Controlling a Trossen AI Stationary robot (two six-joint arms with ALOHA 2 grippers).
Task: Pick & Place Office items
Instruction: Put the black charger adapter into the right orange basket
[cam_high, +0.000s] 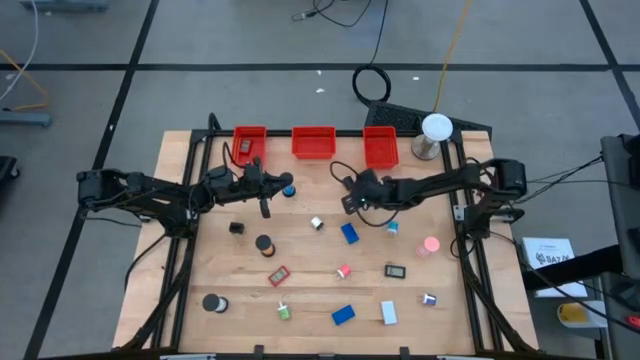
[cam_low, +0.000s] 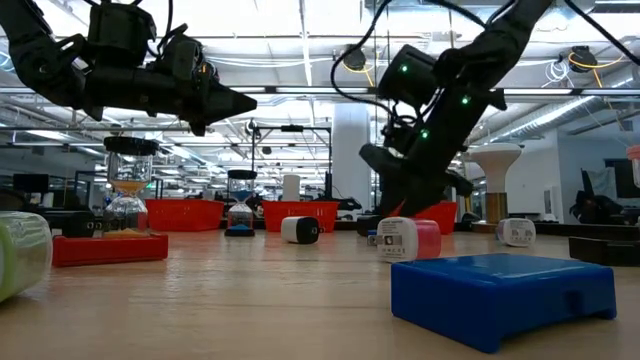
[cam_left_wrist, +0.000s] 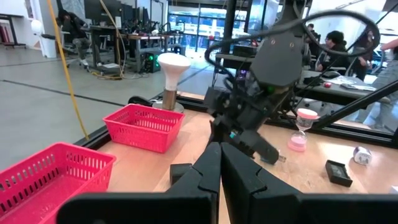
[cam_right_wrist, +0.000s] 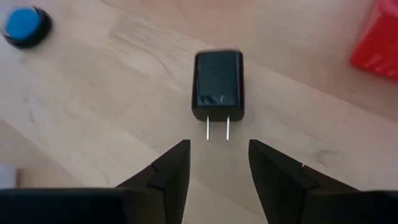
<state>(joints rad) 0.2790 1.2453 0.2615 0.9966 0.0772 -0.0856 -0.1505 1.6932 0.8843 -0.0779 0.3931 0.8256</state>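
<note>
While right gripper gapes, black charger shows no legible label.

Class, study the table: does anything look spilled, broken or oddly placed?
Nothing looks spilled or broken. The office items lie scattered loose on the table. A black plug adapter lies flat, prongs toward the open right gripper; one item already sits in the left red bin.

You have a black plug adapter lying flat on the tabletop, its two prongs bare. A blue-topped black disc sits well apart from it. Two blue blocks, a black-capped hourglass, a pink hourglass and other small bits lie scattered.
</note>
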